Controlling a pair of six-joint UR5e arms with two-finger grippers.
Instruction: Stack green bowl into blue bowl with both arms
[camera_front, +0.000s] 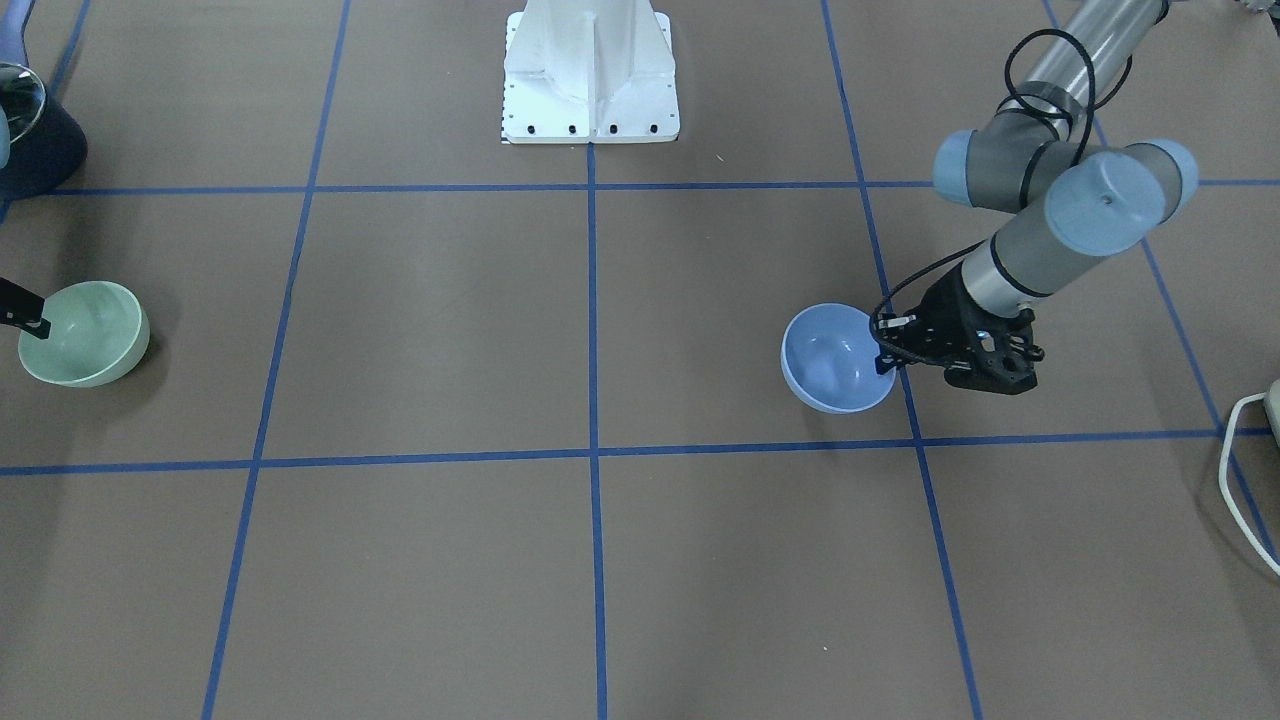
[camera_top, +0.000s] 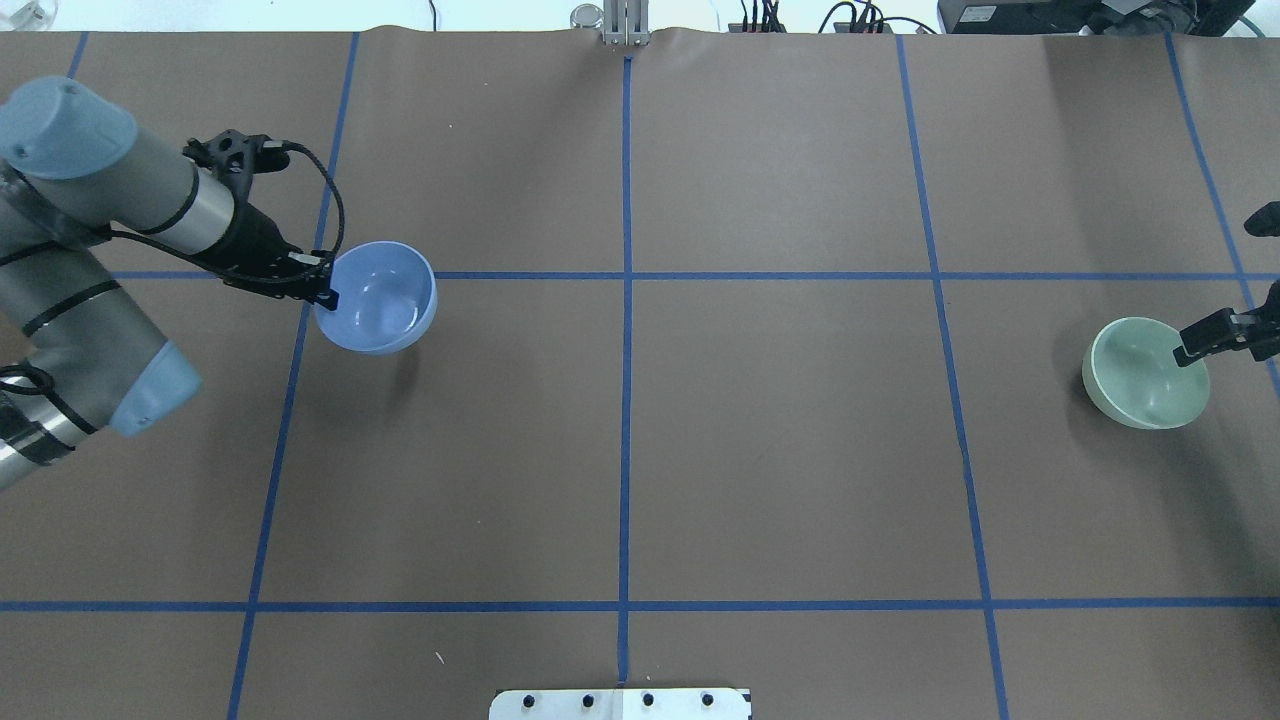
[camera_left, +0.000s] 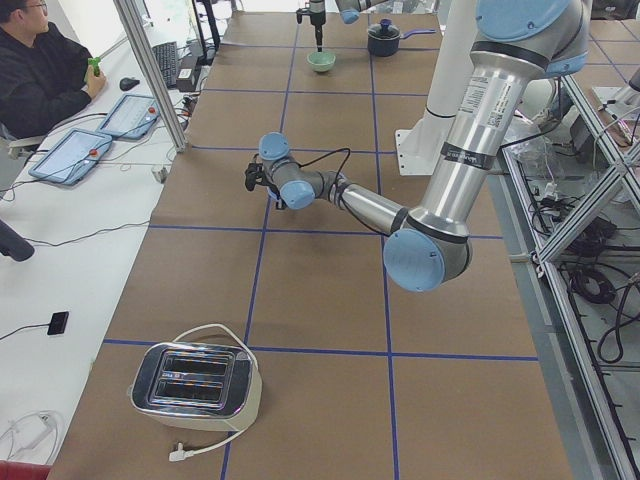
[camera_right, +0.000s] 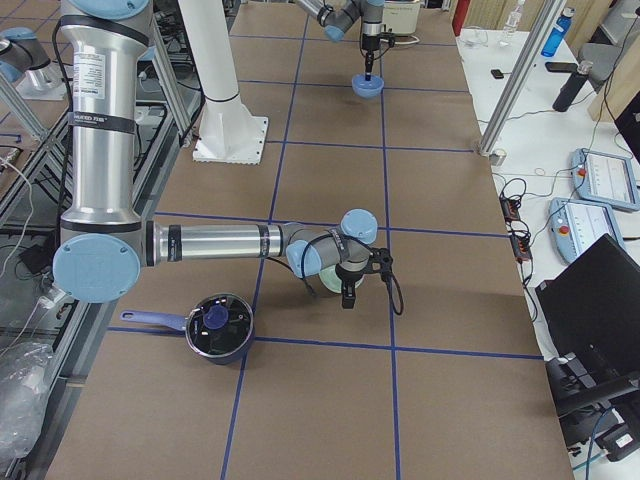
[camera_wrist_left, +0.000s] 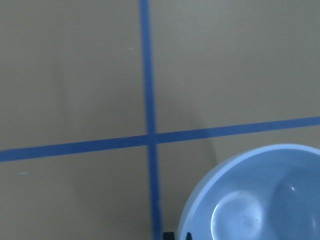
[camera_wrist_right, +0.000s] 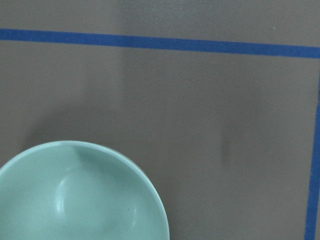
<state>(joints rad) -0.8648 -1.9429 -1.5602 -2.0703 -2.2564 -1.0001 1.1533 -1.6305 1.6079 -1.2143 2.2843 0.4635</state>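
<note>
The blue bowl (camera_top: 385, 305) looks smooth and glossy, like glazed ceramic or hard plastic, with soft highlights inside. The green bowl (camera_top: 1140, 385) has the same sheen. The worktop (camera_top: 780, 450) is covered in matt brown paper, marked off with strips of blue tape (camera_top: 625, 450). The left arm (camera_front: 1010, 262) shows brushed silver metal, matt grey housings and pale blue plastic caps; its end effector (camera_top: 325, 296) is matt black. At 12 o'clock in the front-facing view, the white pedestal (camera_front: 590, 90) looks like painted metal with a slight shine.

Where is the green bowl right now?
In the overhead view the green bowl is at the far right, the right end effector open above its rim; the blue bowl is far off at the left.
</note>
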